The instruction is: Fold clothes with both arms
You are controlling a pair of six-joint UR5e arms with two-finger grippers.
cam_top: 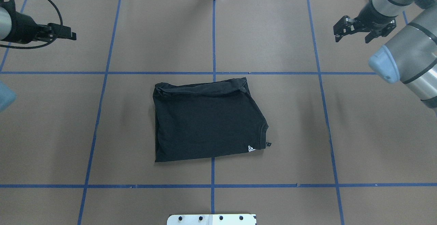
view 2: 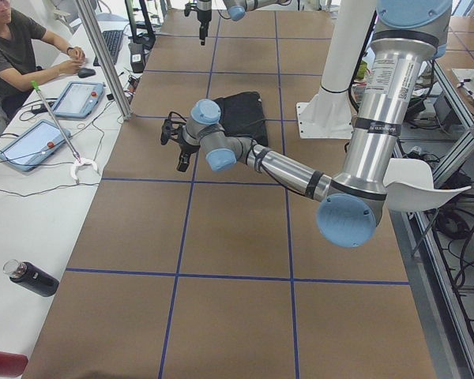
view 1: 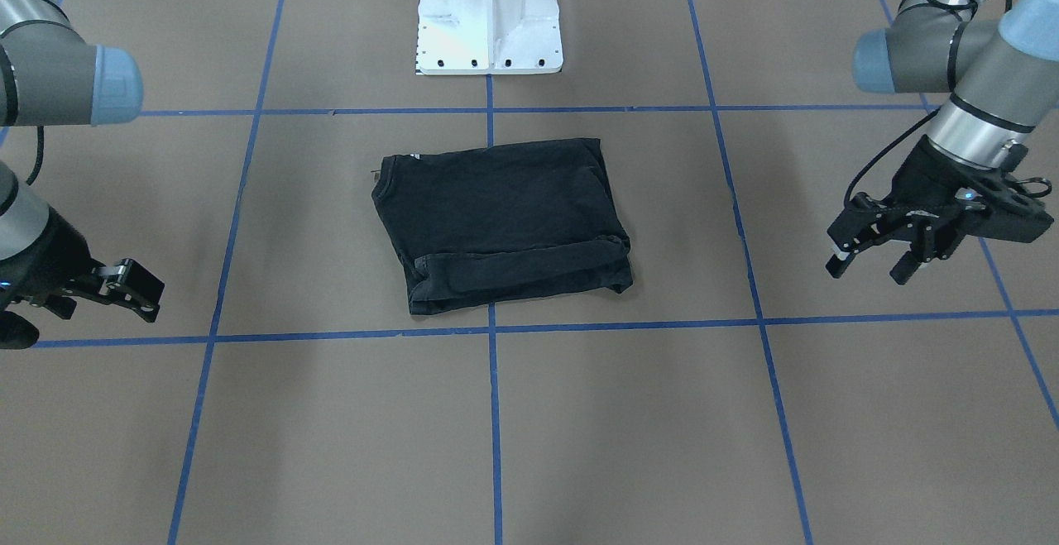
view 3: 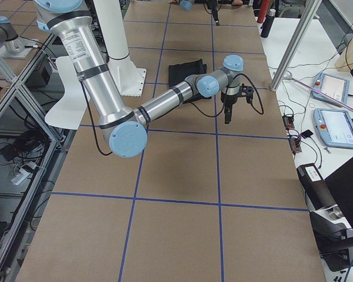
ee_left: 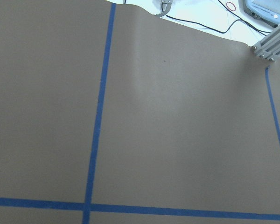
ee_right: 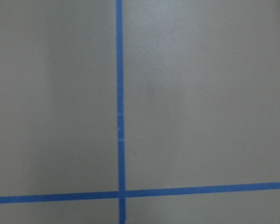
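Remote desk view: one black T-shirt (view 1: 496,222) lies folded into a rough rectangle between my two sets of fingers, well apart from both. Its chest print is hidden inside the fold. From overhead only a small white mark (cam_top: 251,148) by the collar shows.

The left gripper (view 1: 869,270) hangs with its fingers spread, released and empty. The right gripper (cam_top: 352,39) is spread and empty too, as the overhead camera shows. The front camera crops that arm at the frame edge and shows its fingers only side-on. Neither wrist camera catches its own fingers; each sees brown paper crossed by blue tape (ee_right: 120,116), and the left one also part of the white side table.

The table (view 1: 827,446) is covered in that brown paper, and the tape marks it into a grid of large squares. A white pedestal (view 1: 490,16) stands on the robot's side of the shirt, farther back than either set of fingers. Seen from the table's left end, a person (view 2: 16,47) sits at a white side table (view 2: 8,205) out beyond the left fingers. On that side table are two tablets (view 2: 83,99) and one black bottle (view 2: 31,278).

The count: one shirt, two arms, two grippers, one pedestal and one person.
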